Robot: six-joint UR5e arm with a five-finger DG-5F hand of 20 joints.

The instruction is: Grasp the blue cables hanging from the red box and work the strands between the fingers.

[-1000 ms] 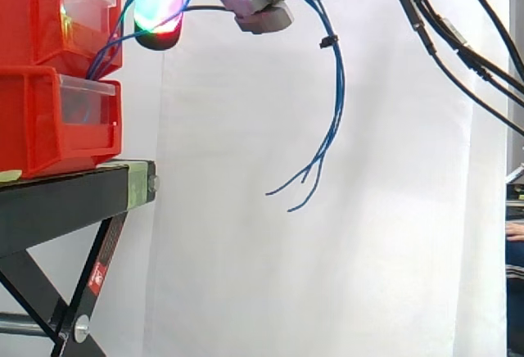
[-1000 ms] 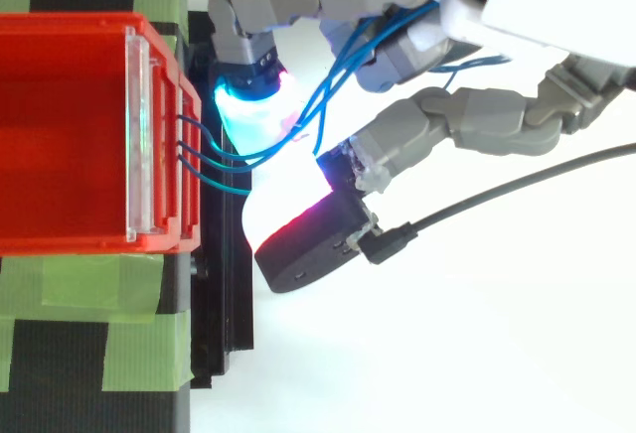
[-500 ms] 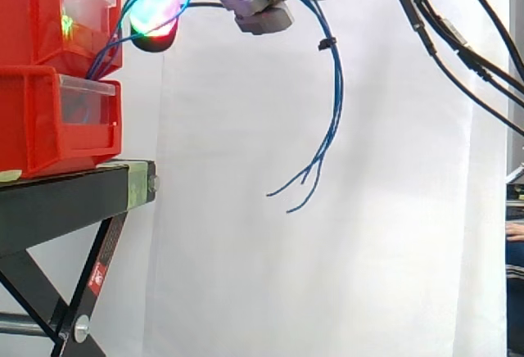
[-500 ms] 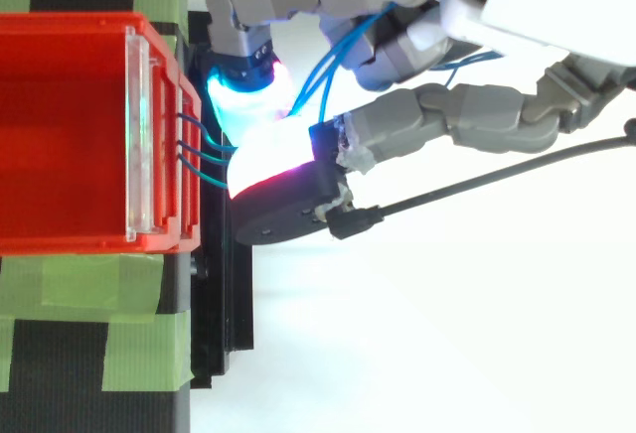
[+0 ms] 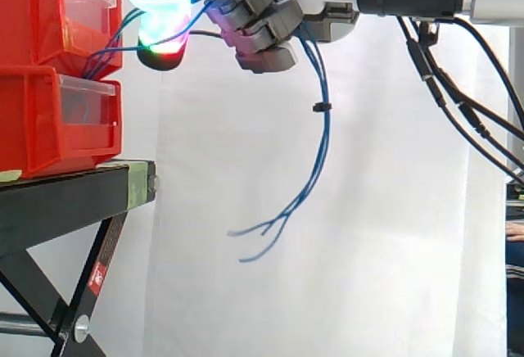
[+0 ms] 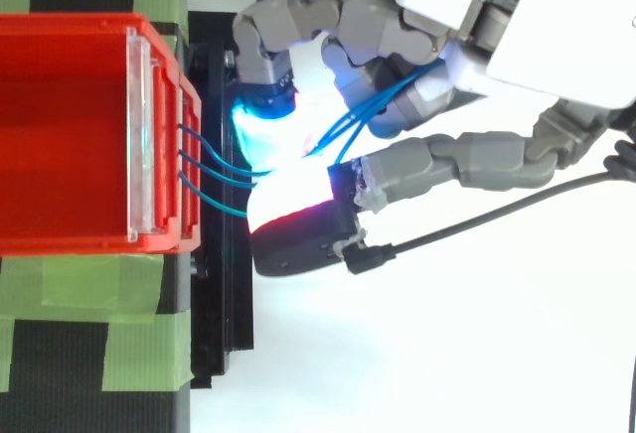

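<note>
Several thin blue cables (image 6: 214,168) leave the top front of the lower red box and run right into my hand (image 5: 270,13). The hand's fingers are curled round the strands. Two glowing fingertips (image 6: 288,219), cyan and red, pinch the cables close to the box front. Past the hand the cables (image 5: 321,140) hang down in a bundle held by a small black tie. Their loose ends fan out to the left, well below the hand, in front of the curtain.
A second red bin (image 5: 57,119) sits on top of the lower box on the black stand (image 5: 74,197). Green tape (image 6: 60,289) covers the stand top beside the box. A person's hand (image 5: 516,231) rests at the right edge.
My hand has come down a little, bringing more of the wrist into the side view. The hanging strands have swung left and their ends sit lower. The fingertips stay by the box front.
</note>
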